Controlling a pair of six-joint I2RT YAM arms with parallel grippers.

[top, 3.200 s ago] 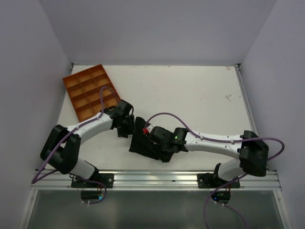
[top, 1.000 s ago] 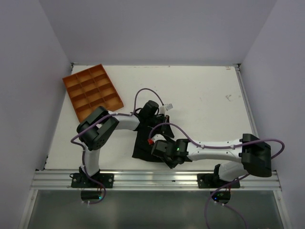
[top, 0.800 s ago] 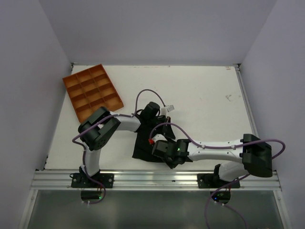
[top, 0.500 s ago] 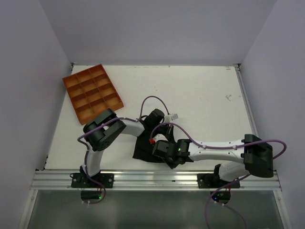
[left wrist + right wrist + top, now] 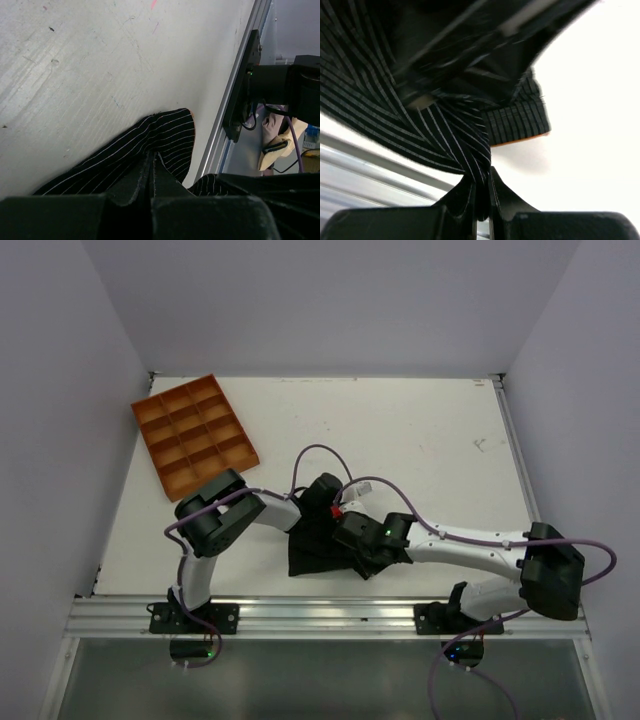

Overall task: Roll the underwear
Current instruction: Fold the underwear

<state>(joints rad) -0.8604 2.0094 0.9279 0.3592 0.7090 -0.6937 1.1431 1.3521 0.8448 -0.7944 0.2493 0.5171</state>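
The underwear point(image 5: 308, 548) is a black pinstriped cloth bunched up near the table's front edge, between the two arms. My left gripper point(image 5: 320, 508) comes down on its far side. In the left wrist view its fingers point(image 5: 152, 159) are pressed together, and the striped underwear point(image 5: 167, 132) gathers to their tips. My right gripper point(image 5: 358, 556) is at the cloth's right side. In the right wrist view this gripper point(image 5: 481, 192) is shut on a twisted fold of the underwear point(image 5: 452, 132), and a thin orange edge point(image 5: 520, 140) shows on the lifted part.
An orange compartment tray point(image 5: 193, 430) lies at the back left of the white table. The aluminium rail point(image 5: 330, 612) runs along the front edge, close to the cloth, and appears as the rail point(image 5: 235, 100) in the left wrist view. Purple cables loop over both arms.
The left arm has folded in and its gripper moved right and nearer. The right gripper shifted right with its fold. The cloth is pulled into a tighter bunch.
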